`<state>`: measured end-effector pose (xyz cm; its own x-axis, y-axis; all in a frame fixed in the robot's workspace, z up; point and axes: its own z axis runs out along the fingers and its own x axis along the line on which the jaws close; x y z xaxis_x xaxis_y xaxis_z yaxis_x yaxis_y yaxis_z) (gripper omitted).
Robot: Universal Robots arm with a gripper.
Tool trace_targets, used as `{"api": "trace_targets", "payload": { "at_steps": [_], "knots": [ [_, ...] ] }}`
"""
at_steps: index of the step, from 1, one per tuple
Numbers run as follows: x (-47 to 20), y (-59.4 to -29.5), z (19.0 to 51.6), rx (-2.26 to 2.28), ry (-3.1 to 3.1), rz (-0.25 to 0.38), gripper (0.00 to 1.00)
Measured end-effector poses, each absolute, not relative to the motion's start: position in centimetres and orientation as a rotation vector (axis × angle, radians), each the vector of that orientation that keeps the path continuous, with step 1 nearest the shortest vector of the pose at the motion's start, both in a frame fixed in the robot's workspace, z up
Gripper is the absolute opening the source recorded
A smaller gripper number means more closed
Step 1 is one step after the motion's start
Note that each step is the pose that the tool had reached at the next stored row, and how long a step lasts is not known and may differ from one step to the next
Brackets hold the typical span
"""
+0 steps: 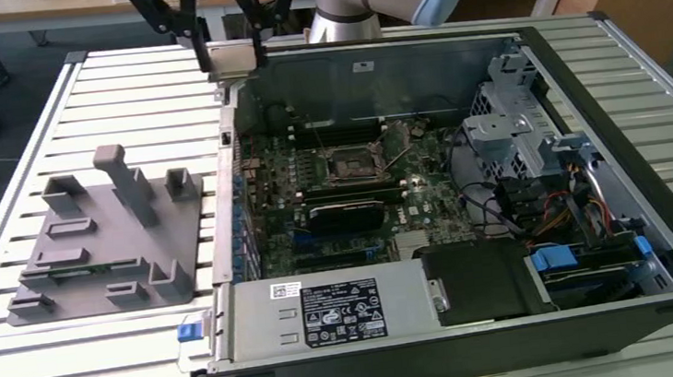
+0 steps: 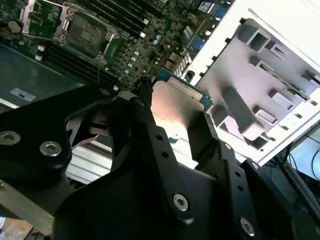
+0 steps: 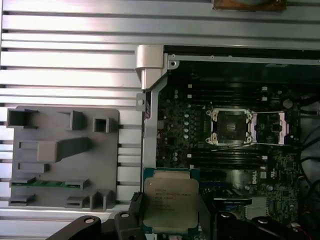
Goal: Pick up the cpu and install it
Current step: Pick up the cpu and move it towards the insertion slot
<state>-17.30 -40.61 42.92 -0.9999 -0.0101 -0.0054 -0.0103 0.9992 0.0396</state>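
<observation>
My gripper (image 1: 232, 55) is shut on the cpu (image 1: 234, 60), a flat square chip with a pale silver top. It holds the chip in the air over the far corner of the open computer case, on the exterior view's left. Both wrist views show the cpu (image 2: 172, 102) (image 3: 170, 200) clamped by its edges between the two black fingers (image 2: 150, 125). The open cpu socket (image 1: 351, 162) (image 3: 229, 126) (image 2: 85, 35), its metal frame swung back, lies on the motherboard some way from the chip.
The grey plastic tray (image 1: 107, 238) (image 3: 62, 160) with upright posts stands on the slatted metal table (image 1: 68, 353), beside the case on the exterior view's left. Inside the case (image 1: 434, 49) are a power supply (image 1: 323, 312), drive cages (image 1: 516, 129) and cables.
</observation>
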Motion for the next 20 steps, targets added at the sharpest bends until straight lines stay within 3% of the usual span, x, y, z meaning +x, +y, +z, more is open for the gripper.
{"api": "trace_targets", "payload": {
  "at_steps": [20],
  "knots": [
    [-8.4, -39.5, 42.2, -0.016, 3.136, 0.062, 0.53]
  ]
}}
